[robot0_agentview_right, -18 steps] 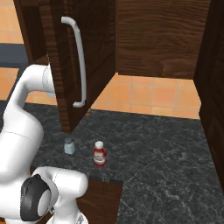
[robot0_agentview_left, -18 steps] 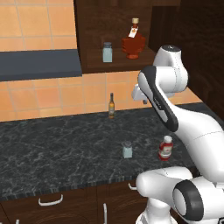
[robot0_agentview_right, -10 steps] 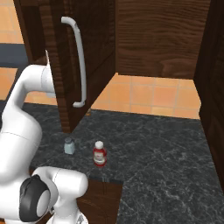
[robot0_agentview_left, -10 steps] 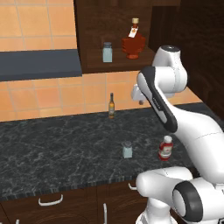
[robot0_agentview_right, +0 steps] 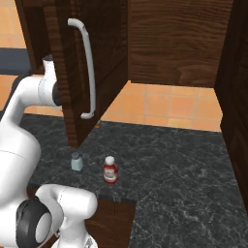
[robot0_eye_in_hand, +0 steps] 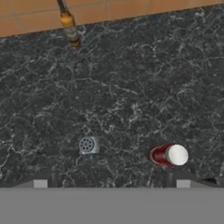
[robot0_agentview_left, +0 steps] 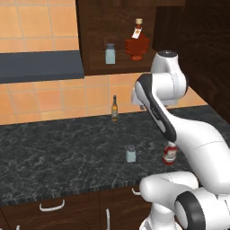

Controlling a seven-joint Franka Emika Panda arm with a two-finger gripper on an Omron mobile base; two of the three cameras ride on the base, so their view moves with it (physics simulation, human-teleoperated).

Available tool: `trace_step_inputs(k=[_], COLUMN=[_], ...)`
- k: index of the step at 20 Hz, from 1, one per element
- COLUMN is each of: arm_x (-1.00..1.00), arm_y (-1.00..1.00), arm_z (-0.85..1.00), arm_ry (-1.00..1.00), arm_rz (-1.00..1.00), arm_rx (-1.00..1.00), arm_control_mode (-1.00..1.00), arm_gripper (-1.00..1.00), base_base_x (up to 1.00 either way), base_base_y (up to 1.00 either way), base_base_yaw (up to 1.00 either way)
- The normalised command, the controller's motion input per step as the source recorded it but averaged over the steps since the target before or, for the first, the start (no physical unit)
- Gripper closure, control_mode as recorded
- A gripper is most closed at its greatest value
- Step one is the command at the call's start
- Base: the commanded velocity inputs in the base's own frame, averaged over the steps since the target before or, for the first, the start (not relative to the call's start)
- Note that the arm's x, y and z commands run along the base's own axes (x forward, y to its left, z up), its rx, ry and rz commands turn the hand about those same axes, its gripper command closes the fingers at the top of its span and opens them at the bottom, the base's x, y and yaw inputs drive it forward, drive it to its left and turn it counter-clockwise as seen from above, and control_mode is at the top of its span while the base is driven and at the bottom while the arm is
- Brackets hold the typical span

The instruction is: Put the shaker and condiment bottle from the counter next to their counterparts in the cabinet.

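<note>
Gripper high over counter — shaker, condiment bottle below; jaw state unclear.

Below my arm the counter looks like polished black stone veined with pale grey. The shaker is translucent, pale plastic or glass under a matt grey cap. The condiment bottle is glossy red with a smooth white cap. The cabinet is dark, grained wood.
</note>
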Motion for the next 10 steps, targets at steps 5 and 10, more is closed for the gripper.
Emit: trace_step_inputs(k=[5,10], arm_x=[0.0,0.0], arm_y=[0.0,0.0], arm_z=[-0.2,-0.29], arm_ry=[0.0,0.0], arm_rz=[-0.3,-0.31], arm_rx=[0.0,0.0], arm_control_mode=[-1.0,-1.0], arm_gripper=[-1.0,-1.0], base_base_x=[0.0,0.0], base_base_y=[0.0,0.0], base_base_yaw=[0.0,0.0])
